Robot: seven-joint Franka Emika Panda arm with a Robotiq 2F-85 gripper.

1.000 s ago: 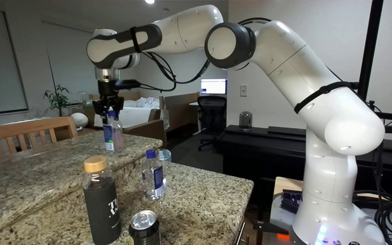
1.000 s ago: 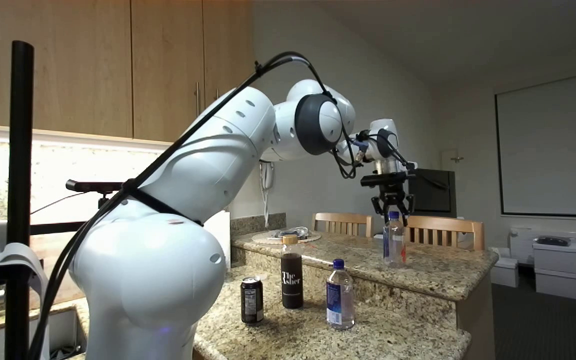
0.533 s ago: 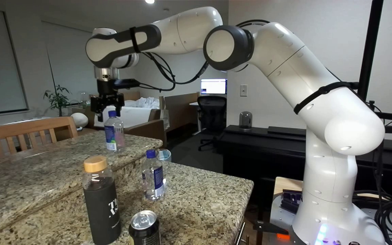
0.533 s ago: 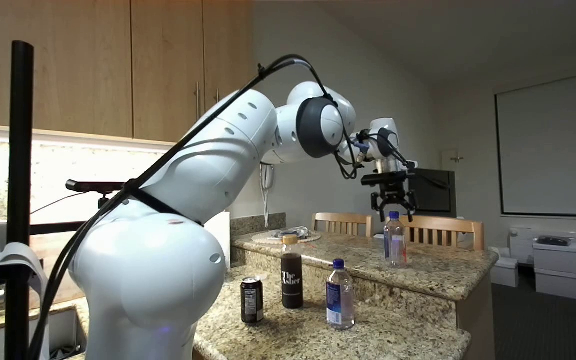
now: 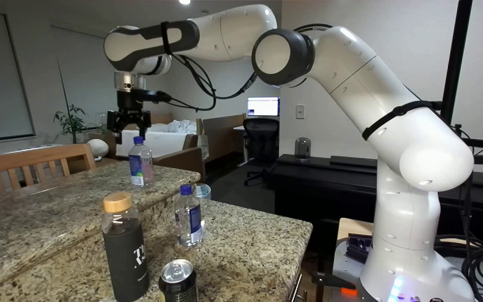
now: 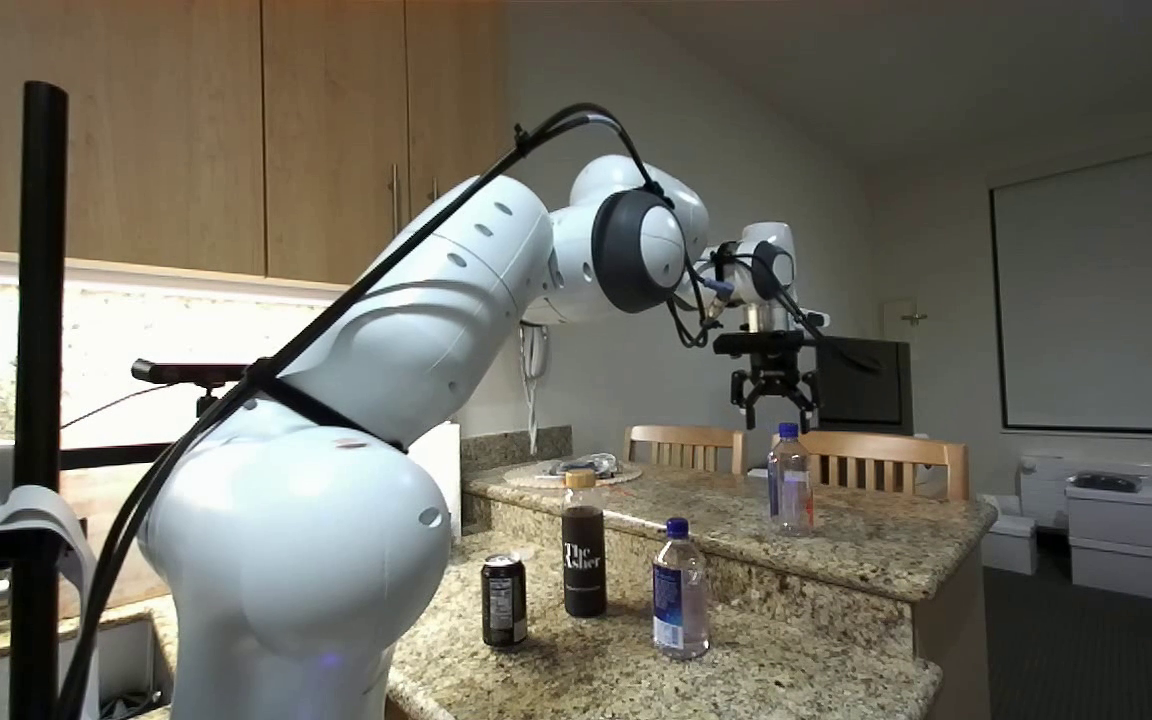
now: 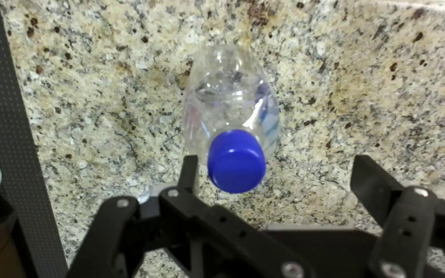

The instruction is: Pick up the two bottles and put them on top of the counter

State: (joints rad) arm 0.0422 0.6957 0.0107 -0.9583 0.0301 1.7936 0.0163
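Note:
One clear bottle with a blue cap (image 7: 236, 161) and blue label stands upright on the raised ledge of the granite counter (image 5: 57, 201). In both exterior views my gripper (image 5: 130, 136) hangs just above this bottle (image 6: 789, 485), fingers spread and apart from it. From the wrist, the cap appears nearer the left finger (image 7: 189, 172), and bare granite shows across to the right finger (image 7: 373, 185). The second bottle (image 5: 188, 220), also blue-capped, is upright on the lower granite surface (image 6: 796, 675), away from the gripper.
A black bottle with a tan cap (image 5: 126, 256) and a dark can (image 6: 504, 600) share the lower surface with the second bottle. Wooden chairs (image 5: 36, 165) line the ledge's far side. A round mat (image 6: 536, 478) with items lies at the ledge's far end.
The fingers, earlier around the bottle's top on the ledge, have spread and let it go. My gripper has risen above the cap and shifted slightly sideways; the bottle stays standing.

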